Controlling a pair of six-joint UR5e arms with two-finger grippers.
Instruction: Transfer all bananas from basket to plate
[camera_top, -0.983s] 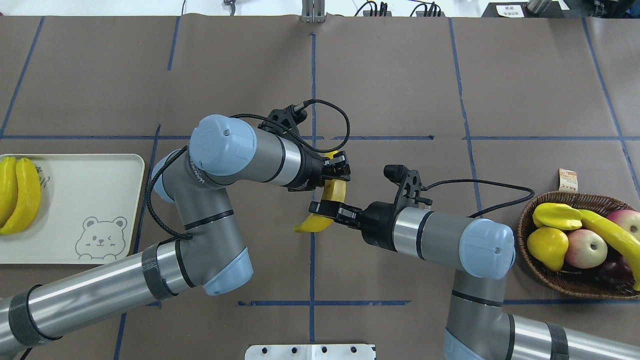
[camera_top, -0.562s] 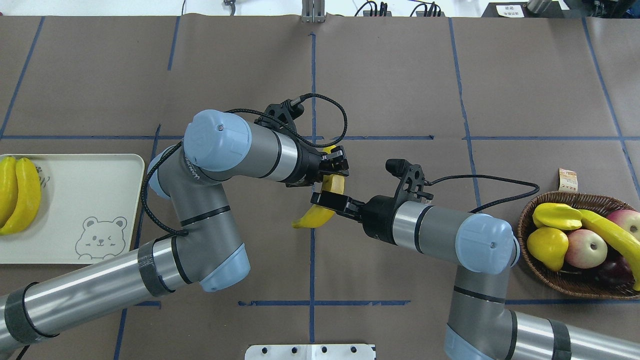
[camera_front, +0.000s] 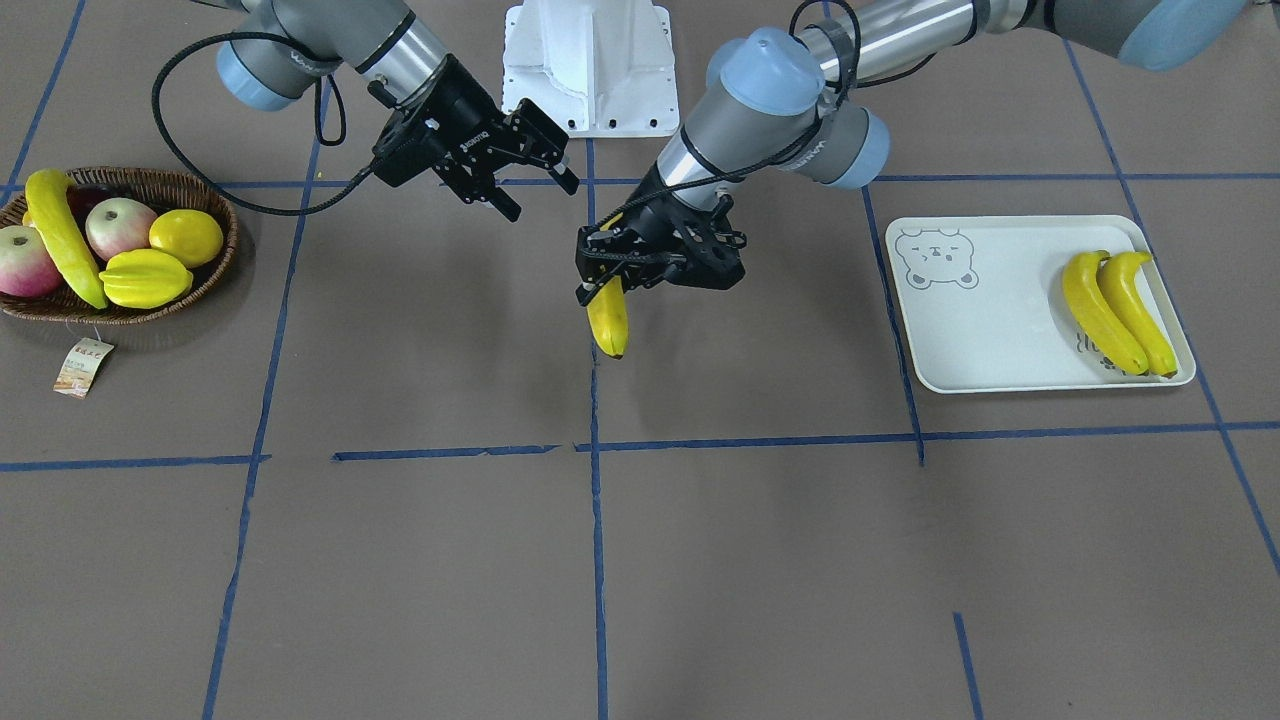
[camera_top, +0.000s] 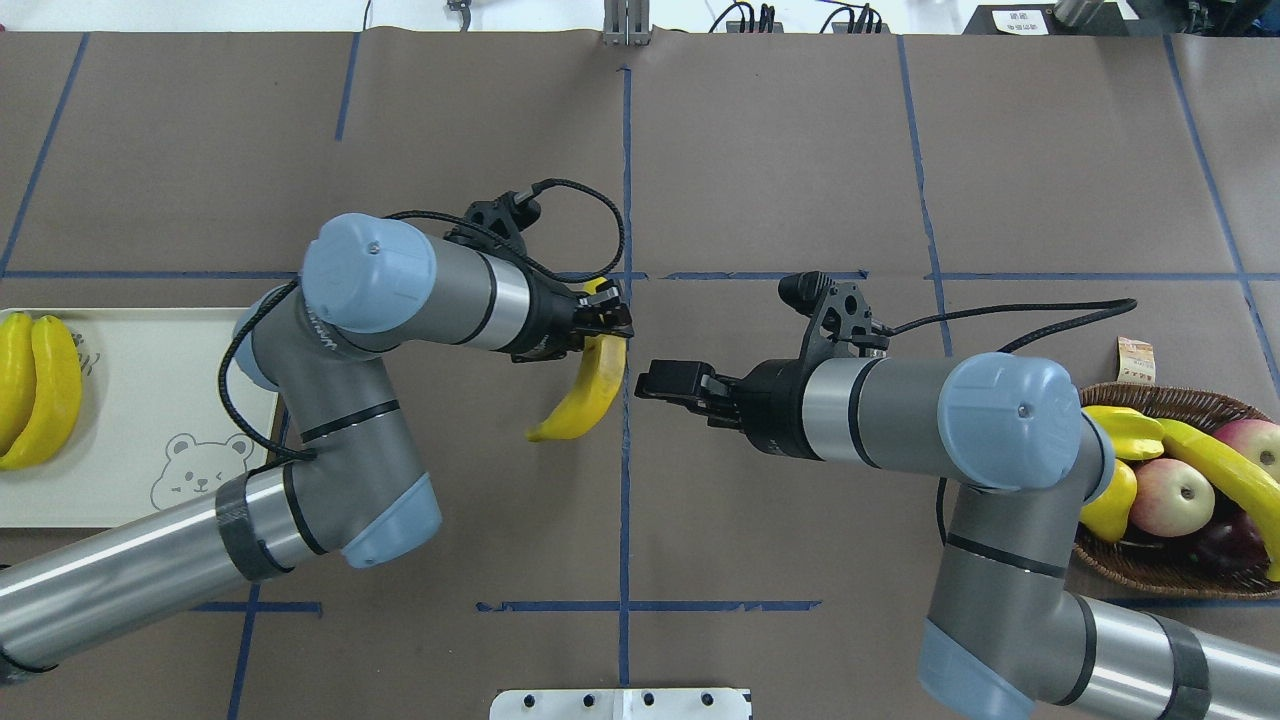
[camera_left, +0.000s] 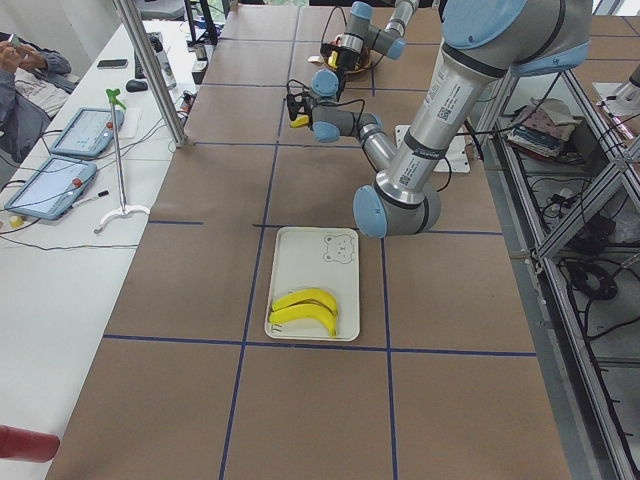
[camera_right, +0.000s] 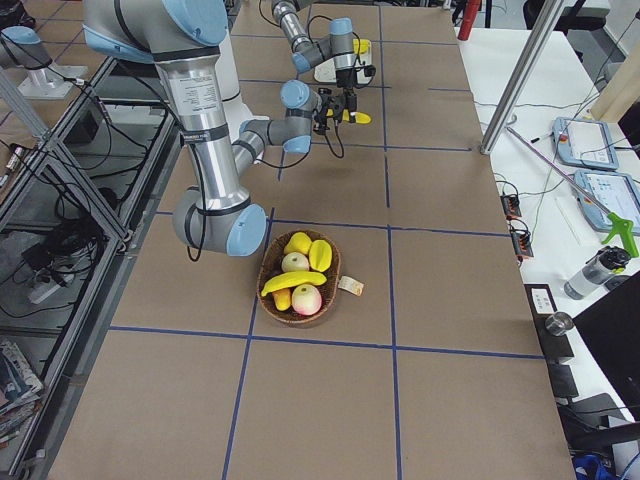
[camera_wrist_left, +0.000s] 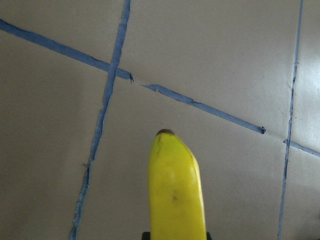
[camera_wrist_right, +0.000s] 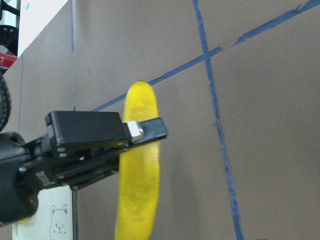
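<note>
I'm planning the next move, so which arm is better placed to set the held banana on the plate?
Left. The left gripper is shut on the banana, and the plate lies on that arm's side. The right gripper is open, clear of the banana, nearer the basket.

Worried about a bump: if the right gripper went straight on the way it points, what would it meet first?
Probably the banana held by the left gripper, though their heights are hard to compare.
</note>
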